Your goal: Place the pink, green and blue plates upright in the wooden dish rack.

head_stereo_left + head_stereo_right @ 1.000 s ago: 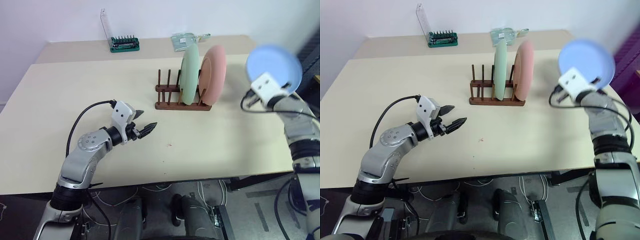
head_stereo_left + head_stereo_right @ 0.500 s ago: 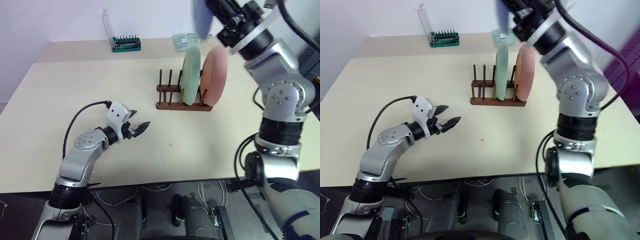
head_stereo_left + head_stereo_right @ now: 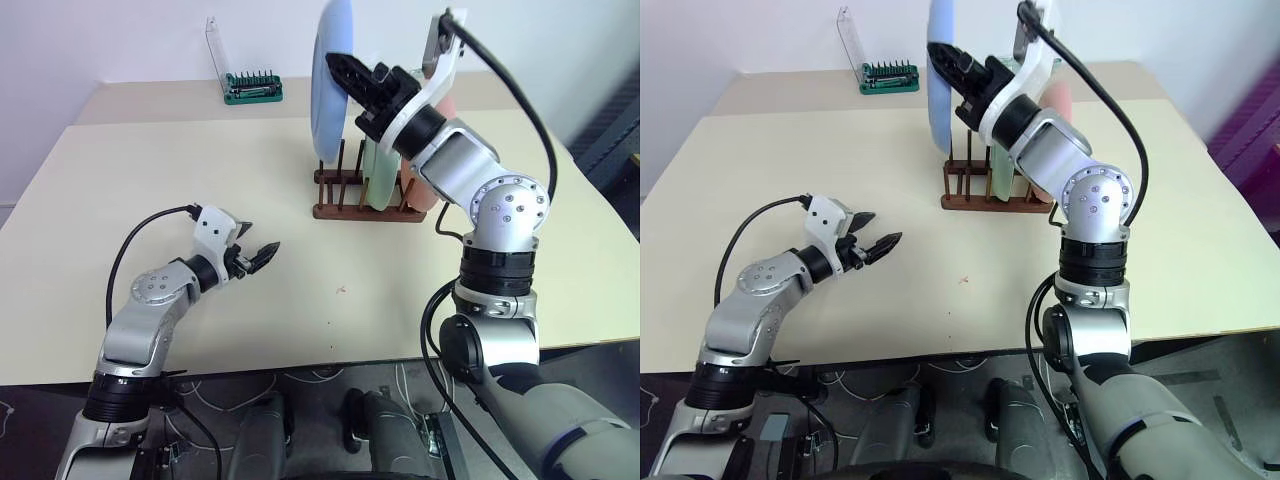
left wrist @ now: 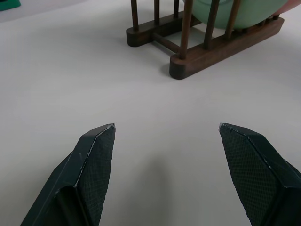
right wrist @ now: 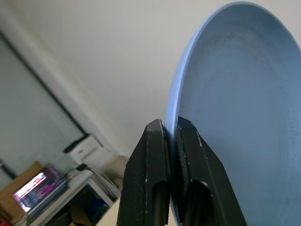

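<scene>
The blue plate hangs on edge above the left end of the wooden dish rack. My right gripper is shut on its rim; the right wrist view shows both fingers clamping the blue plate's edge. The green plate and the pink plate stand upright in the rack's right slots, partly hidden by my right arm. My left gripper hovers open and empty over the table, left of the rack and nearer to me. The left wrist view shows the rack ahead of it.
A green bit set with a raised clear lid sits at the back of the beige table. The rack's left slots hold nothing. The table's front edge runs just behind my left elbow.
My right arm swung left from the table's right side, rolling the blue plate onto its edge, and now holds it above the rack. My left gripper drew slightly left.
</scene>
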